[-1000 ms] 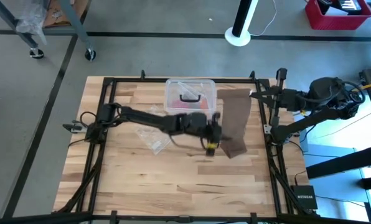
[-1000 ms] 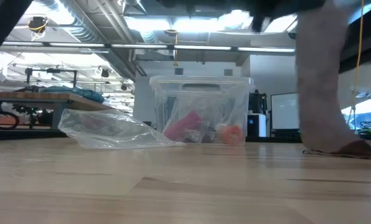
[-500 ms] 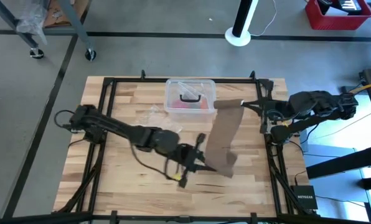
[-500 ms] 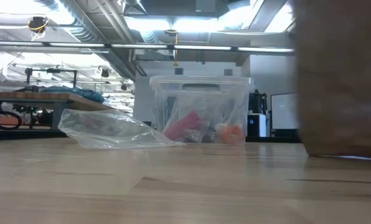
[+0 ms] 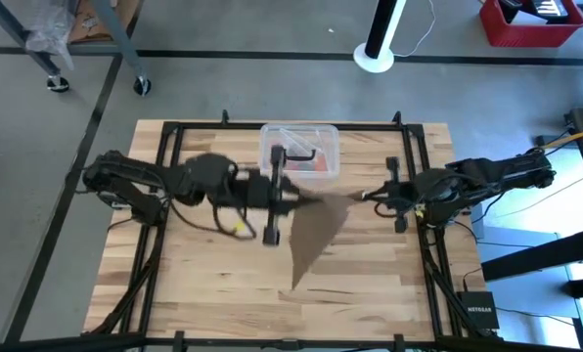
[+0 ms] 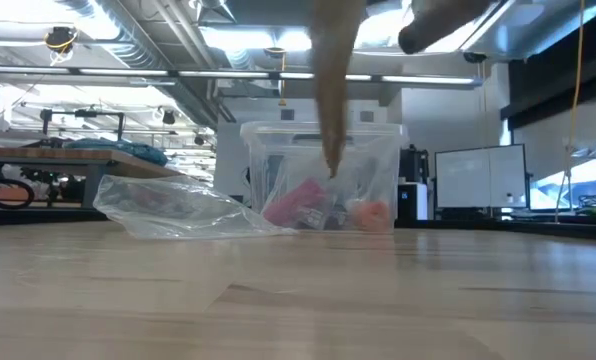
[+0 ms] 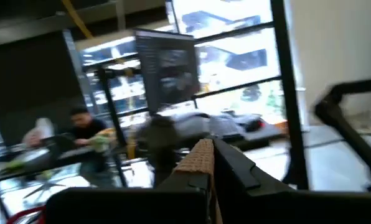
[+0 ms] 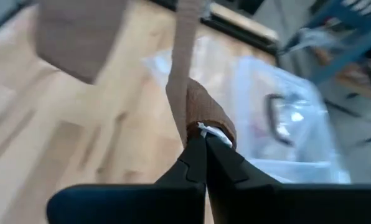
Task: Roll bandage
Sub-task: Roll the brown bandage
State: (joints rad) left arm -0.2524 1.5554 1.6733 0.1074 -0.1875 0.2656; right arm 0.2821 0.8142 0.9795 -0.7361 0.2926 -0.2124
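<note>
1. You see the bandage (image 5: 316, 227) held up over the middle of the worktop (image 5: 213, 284), stretched between your two arms, its loose end hanging from your left pincer toward the front edge.
2. Your left pincer (image 5: 284, 199) is pressed together on the bandage partway along, just in front of the clear plastic box (image 5: 299, 150); in the left wrist view the brown fabric edge (image 7: 198, 158) sits between the dark fingers (image 7: 235, 168).
3. Your right pincer (image 5: 367, 197) pinches one end; the right wrist view shows a small rolled portion (image 8: 207, 115) of the bandage right at the closed fingertips (image 8: 201, 149), with the strip running away from it.
4. In the low view the bandage (image 6: 333, 90) hangs in front of the box, its lower tip off the worktop.
5. The box (image 6: 321, 178) stands at the back of the worktop, lid on, with a black handle (image 5: 299, 154) on top. Inside you can make out a pinkish-red item (image 6: 296, 203) and an orange item (image 6: 370, 213); what they are cannot be told.
6. A clear thin plastic bag (image 6: 173, 208) lies on the worktop just beside the box.
</note>
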